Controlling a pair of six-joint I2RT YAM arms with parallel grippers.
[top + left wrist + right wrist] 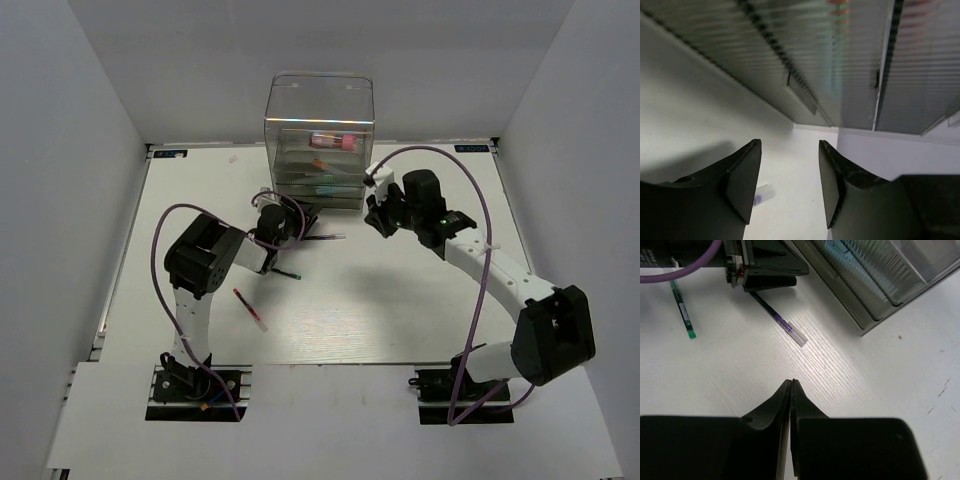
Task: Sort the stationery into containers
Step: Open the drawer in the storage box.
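Observation:
The container is a tall clear box [320, 130] with stacked grey drawers [840, 60]; a pink tube [333, 141] lies inside near the top. My left gripper [298, 222] [790, 145] is open and empty, low on the table just in front of the bottom drawers. A thin dark pen with a purple section and clear cap [782, 322] [322, 237] lies under it; its cap tip [762, 194] shows beside the left finger. My right gripper [380, 222] [791, 382] is shut on nothing, to the right of that pen. A green-tipped pen [682, 310] [285, 272] and a red-white pen [250, 309] lie on the table.
The white table [400, 300] is walled in white on three sides. The left arm's purple cable [680, 270] hangs close to the pens. The box stands just behind the purple pen.

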